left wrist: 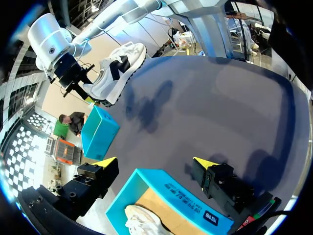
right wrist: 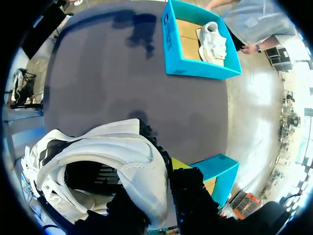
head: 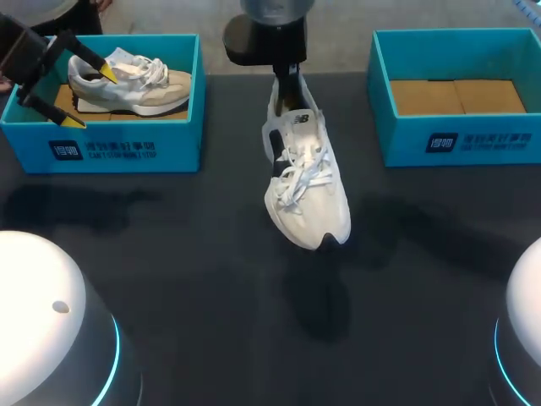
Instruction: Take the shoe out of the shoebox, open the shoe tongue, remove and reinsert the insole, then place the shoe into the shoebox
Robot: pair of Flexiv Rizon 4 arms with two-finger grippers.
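White shoe (right wrist: 98, 161) clamped in the pincer (right wrist: 155, 193) above the dark tabletop (right wrist: 122, 83)
Both fingers press its heel collar. Well ahead of the pincer stands a blue shoebox (right wrist: 195, 68) holding a second shoe (right wrist: 212, 41); another blue box (right wrist: 220, 169) sits close beside the pincer.

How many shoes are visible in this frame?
2. A cream shoe lies in the left shoebox; a white-and-black shoe hangs above the table, its heel held by the right tool. None appears hidden.

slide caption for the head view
Right gripper holds a white sneaker between the right shoebox and the left shoebox, where the open left gripper hovers.
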